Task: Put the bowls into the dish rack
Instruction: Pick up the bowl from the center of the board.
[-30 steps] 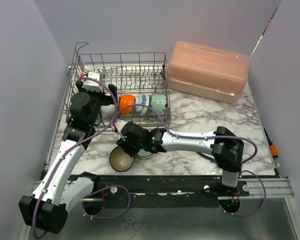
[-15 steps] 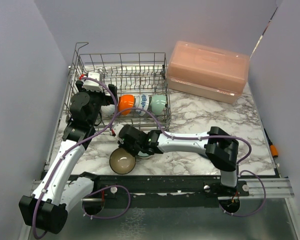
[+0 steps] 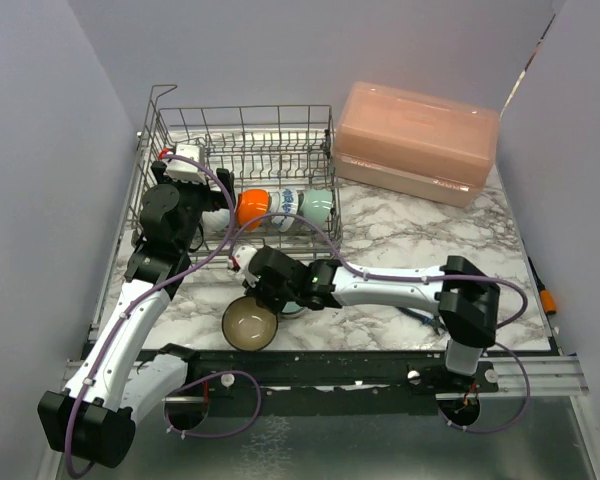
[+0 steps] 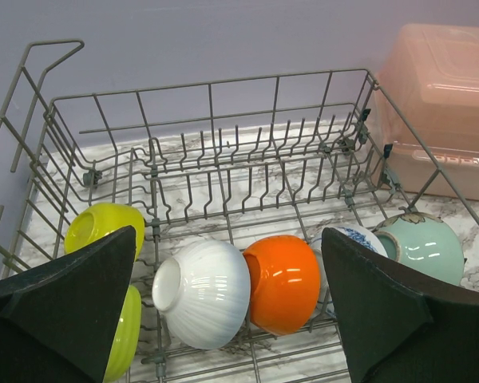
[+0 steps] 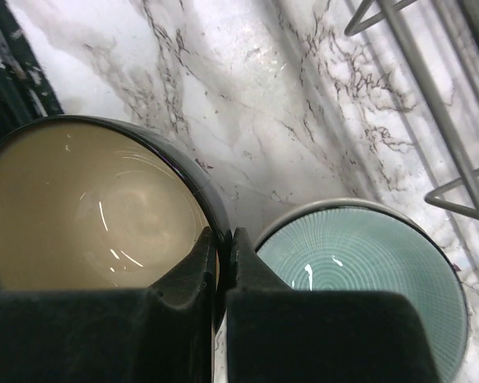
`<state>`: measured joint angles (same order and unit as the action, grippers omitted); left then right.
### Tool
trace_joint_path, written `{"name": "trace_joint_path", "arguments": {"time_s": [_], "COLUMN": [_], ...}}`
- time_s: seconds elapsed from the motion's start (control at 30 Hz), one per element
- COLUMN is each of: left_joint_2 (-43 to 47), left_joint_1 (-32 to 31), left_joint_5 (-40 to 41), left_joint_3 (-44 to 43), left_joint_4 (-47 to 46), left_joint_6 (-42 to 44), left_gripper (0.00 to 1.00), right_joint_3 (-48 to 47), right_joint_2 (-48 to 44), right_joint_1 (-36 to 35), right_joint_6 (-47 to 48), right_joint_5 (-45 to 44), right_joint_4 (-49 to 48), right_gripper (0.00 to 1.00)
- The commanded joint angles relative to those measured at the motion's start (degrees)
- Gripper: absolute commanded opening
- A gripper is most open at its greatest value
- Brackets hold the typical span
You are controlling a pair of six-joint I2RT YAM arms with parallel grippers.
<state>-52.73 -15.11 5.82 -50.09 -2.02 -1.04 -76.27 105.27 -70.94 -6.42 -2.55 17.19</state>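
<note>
Setting: plain lilac walls; white-marbled tabletop (image 3: 380,240).

1. Dish rack (image 3: 270,150), grey wire, at 11 o'clock on the tabletop. Its near row holds, on their sides: lime-yellow bowl (image 4: 104,227), white ribbed bowl (image 4: 203,291), orange bowl (image 4: 283,279), blue-patterned bowl (image 4: 359,235), pale teal bowl (image 4: 423,247).
2. Pink lidded box (image 3: 415,140), at 1 o'clock, just beside the rack.
3. Beige bowl (image 5: 88,207), dark outside, upright in the right pincer at 6 o'clock, short of the rack.
4. Teal ribbed bowl (image 5: 359,263), upright, just beside the beige one at its 3 o'clock.
5. Right pincer (image 5: 221,239): a second ago half spread, now clenched on the beige bowl's rim, one finger inside the wall and one outside. Judgement: the grasp is made, and a lift toward the rack at 12 o'clock would follow.
6. Left pincer (image 4: 227,255): released, spread wide, over the rack's loaded row, holding nothing.
</note>
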Motion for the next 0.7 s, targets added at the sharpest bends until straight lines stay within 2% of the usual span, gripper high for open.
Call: {"name": "trace_joint_path", "arguments": {"time_s": [0.0,0.33,0.67], "left_joint_2": [0.1,0.0,-3.5], "left_joint_1": [0.2,0.2,0.1], "left_joint_5": [1.2,1.4,-4.6], "left_joint_3": [0.1,-0.1,-1.6], "left_joint_4": [0.2,0.2,1.0], "left_joint_6": [-0.5,-0.6,-1.7], "left_gripper": [0.99,0.99,0.99], "right_joint_3": [0.4,4.4,12.2], "right_joint_2": [-8.1,-18.2,-30.3], "right_joint_1": [-0.6,2.8,17.6], "right_joint_6": [-2.2,-3.6,-7.7], "right_joint_5": [2.2,6.4,18.5], "right_joint_4": [-4.3,-5.8,-9.4], "right_gripper": [0.0,0.0,0.0]}}
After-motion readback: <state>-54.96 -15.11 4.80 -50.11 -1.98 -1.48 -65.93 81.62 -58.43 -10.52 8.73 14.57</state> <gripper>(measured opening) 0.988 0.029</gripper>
